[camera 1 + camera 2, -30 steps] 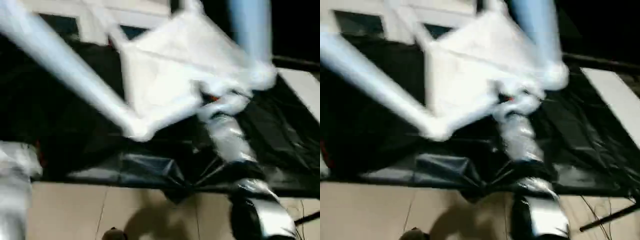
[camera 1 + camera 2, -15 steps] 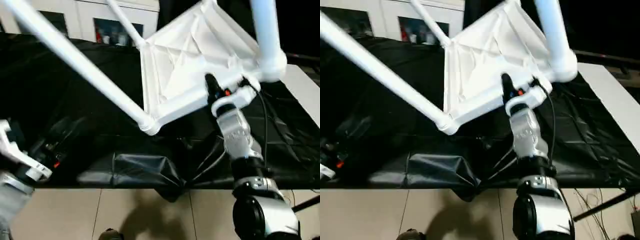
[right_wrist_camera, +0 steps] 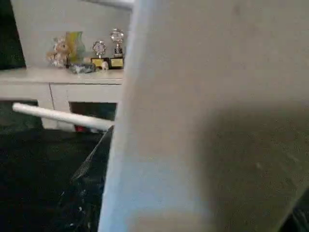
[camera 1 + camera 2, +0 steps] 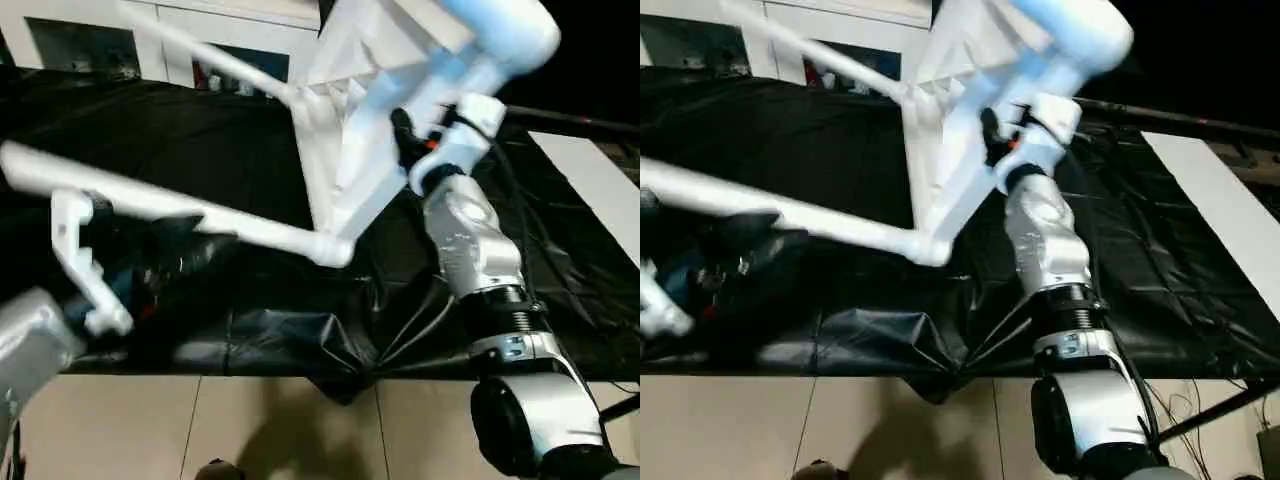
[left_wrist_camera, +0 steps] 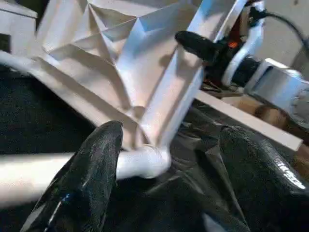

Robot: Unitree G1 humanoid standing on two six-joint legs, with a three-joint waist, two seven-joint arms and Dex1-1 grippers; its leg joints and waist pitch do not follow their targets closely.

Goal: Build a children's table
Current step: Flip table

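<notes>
1. Tipped steeper than a moment ago, the children's table hangs above the black sheet, ribbed underside showing.
2. Right gripper clamps its edge — firmly.
3. Left gripper has risen beside one leg — fingers spread, empty.

Head eyes look down — wrists close on table.

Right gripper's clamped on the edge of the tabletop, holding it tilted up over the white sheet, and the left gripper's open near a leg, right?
Not quite: the sheet under the tabletop is black, as the left eye view shows. The right gripper does grip its edge, and the left gripper is open near a leg.
</notes>
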